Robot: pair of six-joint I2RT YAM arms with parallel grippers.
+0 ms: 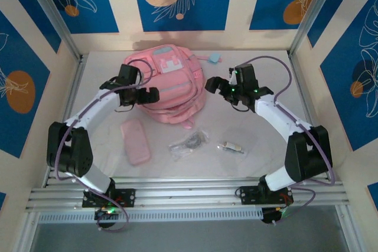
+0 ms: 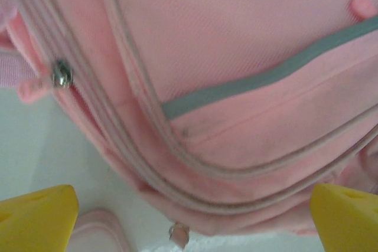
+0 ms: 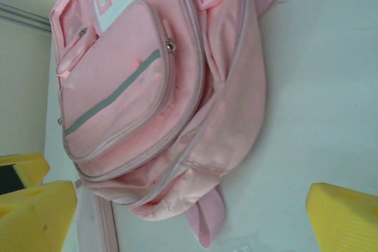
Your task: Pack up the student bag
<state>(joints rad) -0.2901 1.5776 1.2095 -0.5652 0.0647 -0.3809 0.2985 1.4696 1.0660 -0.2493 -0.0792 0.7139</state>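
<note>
Packing not started: the student bag [image 1: 171, 87] looks zipped.
The left gripper [image 1: 147, 94] and right gripper [image 1: 214, 84] flank it, both spread and empty; the pencil case [image 1: 135, 141] lies outside, toward the worktop's [image 1: 177, 166] near edge.

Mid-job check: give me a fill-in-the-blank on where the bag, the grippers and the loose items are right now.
1. The left gripper and right gripper flank the bag, both with jaws ____.
2. The pencil case lies on the ____ arm's side.
3. The clear packet is not in the bag; it lies on the ____.

Missing words: open; left; table.
</note>
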